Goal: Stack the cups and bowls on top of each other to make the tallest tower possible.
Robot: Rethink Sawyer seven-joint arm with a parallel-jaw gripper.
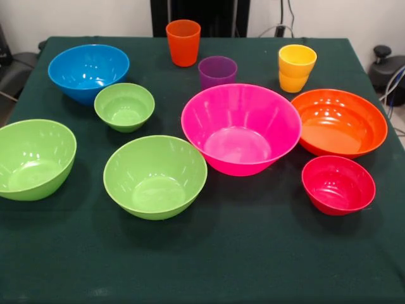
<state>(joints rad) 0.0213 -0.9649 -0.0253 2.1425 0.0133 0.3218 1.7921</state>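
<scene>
All the cups and bowls stand apart and upright on the dark green table (209,266); no tower is standing. At the back are an orange cup (183,42), a purple cup (217,71) and a yellow cup (296,67). A blue bowl (88,71) sits at the back left with a small lime green bowl (124,106) beside it. Two larger lime green bowls lie at the left edge (33,159) and left of centre (155,177). The large pink bowl (241,128) is in the middle, the orange bowl (339,121) to its right, the small red bowl (338,184) in front of that. No gripper shows.
The yellow cup looks like two cups nested together. A black upright base (199,16) stands behind the table's far edge. Cables and dark gear (386,69) lie off the table at the right.
</scene>
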